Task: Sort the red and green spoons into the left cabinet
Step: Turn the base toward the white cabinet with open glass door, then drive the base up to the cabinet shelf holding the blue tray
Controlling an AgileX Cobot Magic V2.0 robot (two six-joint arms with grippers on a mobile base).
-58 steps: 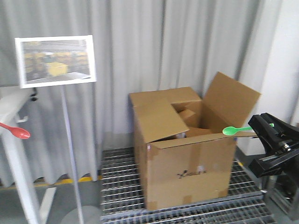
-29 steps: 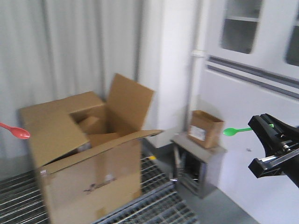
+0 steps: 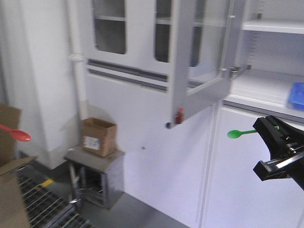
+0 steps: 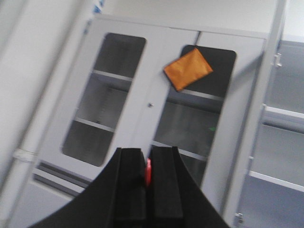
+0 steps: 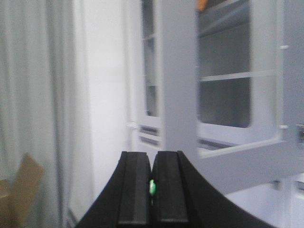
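- At the front view's right edge, right gripper (image 3: 260, 127) has its jaws pinched on the handle end of green spoon (image 3: 240, 133); bowl juts sideways.
- Left gripper (image 4: 147, 154): jaws clamped on red spoon (image 3: 14, 134), bowl at far left, well apart from cabinet (image 3: 259, 84).
- Shelf sits above both spoons; blue tray (image 3: 297, 95) on its right end.
- Risk: open door (image 3: 199, 61) juts out between red spoon and shelf; an overhanging spoon could clip it.
- Risk: thin handles gripped at the end would probably pivot or slip on any knock.
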